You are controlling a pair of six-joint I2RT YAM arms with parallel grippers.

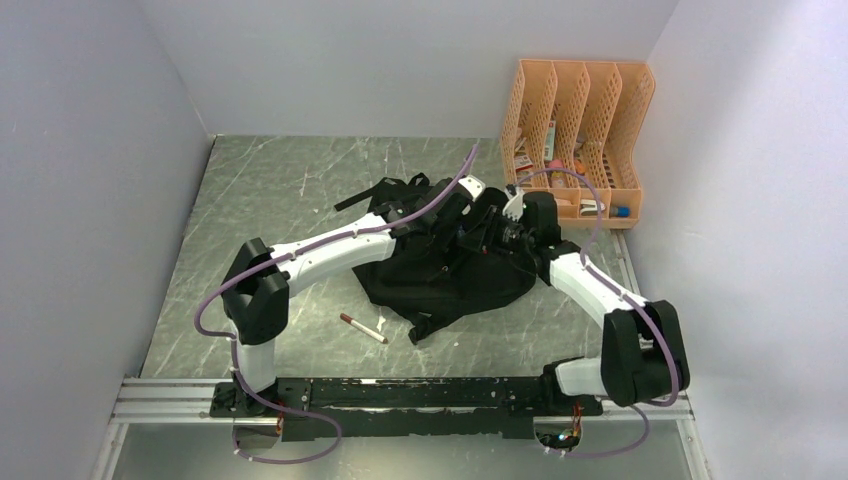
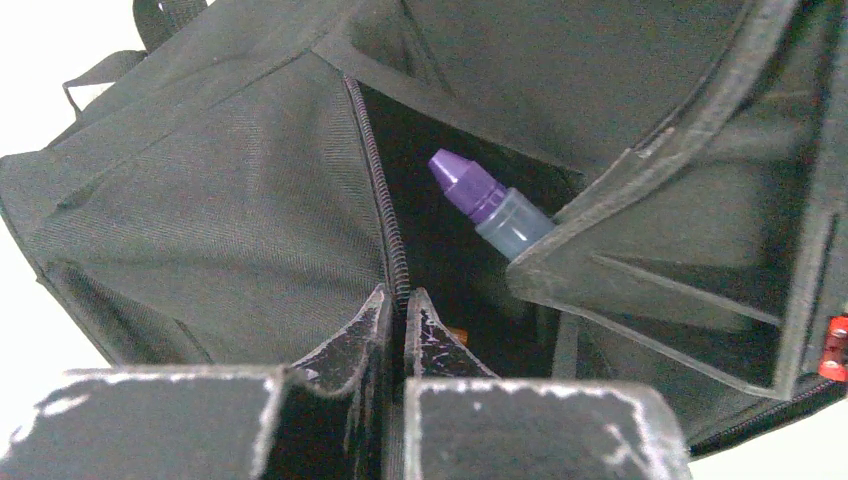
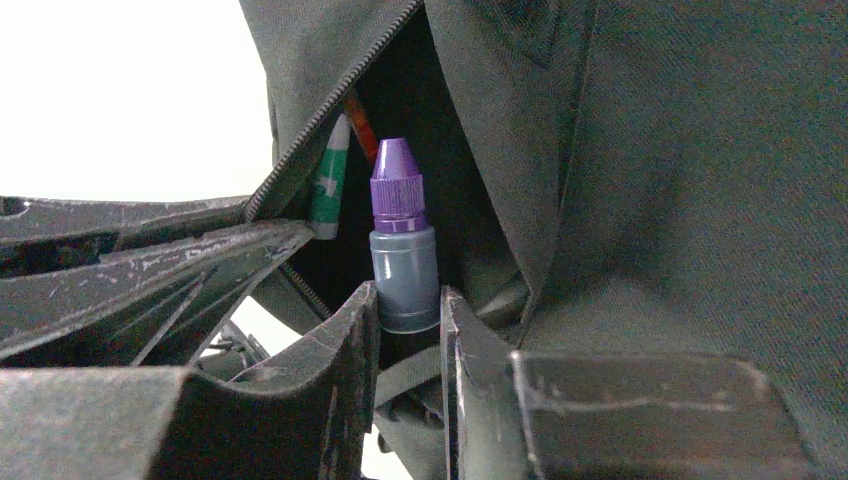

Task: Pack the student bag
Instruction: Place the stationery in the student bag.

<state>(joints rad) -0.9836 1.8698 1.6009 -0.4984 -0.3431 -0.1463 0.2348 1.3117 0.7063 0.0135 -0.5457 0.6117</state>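
A pen (image 1: 362,328) lies lower left of the middle. The black student bag (image 1: 450,280) sits in the middle of the top view. The left gripper (image 2: 404,300) pinches its zip edge. The right gripper (image 3: 410,300) pinches a purple-capped bottle (image 3: 403,265) at the bag's opening. An orange rack (image 1: 575,120) stands upper right.

Student bag (image 1: 450,268) lay crumpled at mid-table (image 1: 280,190). Left arm (image 1: 330,248) and right arm (image 1: 590,283) both reached onto its upper part; fingertips were indistinct against the black fabric. Pen (image 1: 362,328) lay near the bag's front-left edge. Orange file organiser (image 1: 580,120) stood in the far right corner.
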